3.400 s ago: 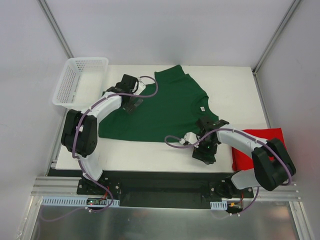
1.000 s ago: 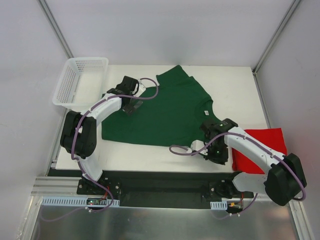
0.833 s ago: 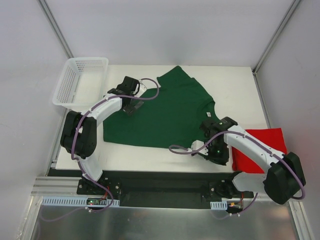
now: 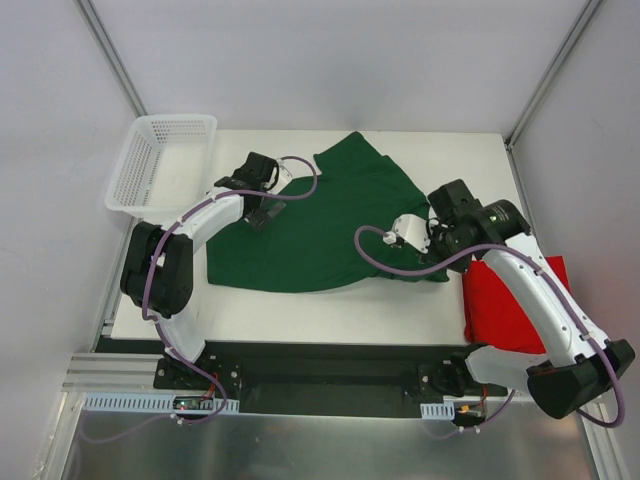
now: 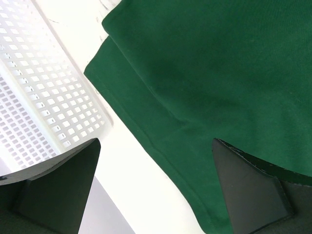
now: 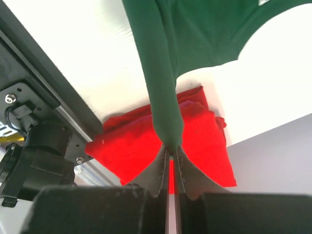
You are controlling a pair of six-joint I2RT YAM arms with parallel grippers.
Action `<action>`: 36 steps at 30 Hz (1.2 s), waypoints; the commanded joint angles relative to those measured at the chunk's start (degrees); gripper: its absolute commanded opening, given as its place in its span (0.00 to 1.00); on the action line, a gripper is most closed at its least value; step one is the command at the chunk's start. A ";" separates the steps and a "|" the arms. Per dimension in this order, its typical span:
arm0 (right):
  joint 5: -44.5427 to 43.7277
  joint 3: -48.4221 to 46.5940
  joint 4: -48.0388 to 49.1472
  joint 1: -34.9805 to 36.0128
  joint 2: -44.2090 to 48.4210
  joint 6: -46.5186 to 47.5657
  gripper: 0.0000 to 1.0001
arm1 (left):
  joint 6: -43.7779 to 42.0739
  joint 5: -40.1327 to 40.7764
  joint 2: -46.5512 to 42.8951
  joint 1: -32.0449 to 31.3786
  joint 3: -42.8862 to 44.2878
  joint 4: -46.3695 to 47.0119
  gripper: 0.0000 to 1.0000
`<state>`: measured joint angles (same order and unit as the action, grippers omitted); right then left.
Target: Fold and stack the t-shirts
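Note:
The dark green t-shirt [image 4: 320, 225] lies spread across the middle of the table, and it also fills the upper right of the left wrist view [image 5: 219, 73]. My right gripper [image 4: 437, 235] is shut on the shirt's right side and holds it lifted off the table. In the right wrist view a drawn-up fold of green cloth [image 6: 163, 97] runs into the closed right gripper [image 6: 170, 147]. The red t-shirt [image 4: 508, 300] lies folded at the table's near right, below the held cloth [image 6: 204, 136]. My left gripper [image 4: 257, 203] stands open over the green shirt's left hem [image 5: 156, 190], with nothing between its fingers.
A white mesh basket [image 4: 160, 160] stands at the table's far left corner, its wall [image 5: 44, 92] close beside the left gripper. The table's black front rail [image 6: 34, 97] runs along the near edge. Bare white table top [image 4: 455, 165] lies behind the right arm.
My right gripper has risen and moved back from the near edge, carrying the green shirt's right side up and bunching it. The left arm has stayed in place.

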<state>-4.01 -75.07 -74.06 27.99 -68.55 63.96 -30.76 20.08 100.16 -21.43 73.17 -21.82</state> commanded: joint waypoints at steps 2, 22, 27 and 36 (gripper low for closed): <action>1.54 -2.28 -1.34 -0.65 1.58 -1.03 0.01 | -0.09 0.84 -2.95 -0.54 -0.13 -0.15 0.99; 0.67 -0.59 16.49 -3.73 -24.68 -3.67 0.01 | -0.09 1.02 -4.00 -0.72 -2.41 -0.06 0.99; -3.10 -5.79 17.81 -4.43 -32.42 -3.06 0.01 | -0.53 1.19 -5.06 -0.63 -4.08 -0.06 0.99; -7.58 -5.36 22.36 -6.19 -37.79 -3.49 0.01 | -0.26 0.58 -4.54 -0.72 -4.44 -0.06 0.99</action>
<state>-7.79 -80.14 -54.39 22.48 -105.03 61.17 -30.92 20.12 97.78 -21.45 68.73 -21.80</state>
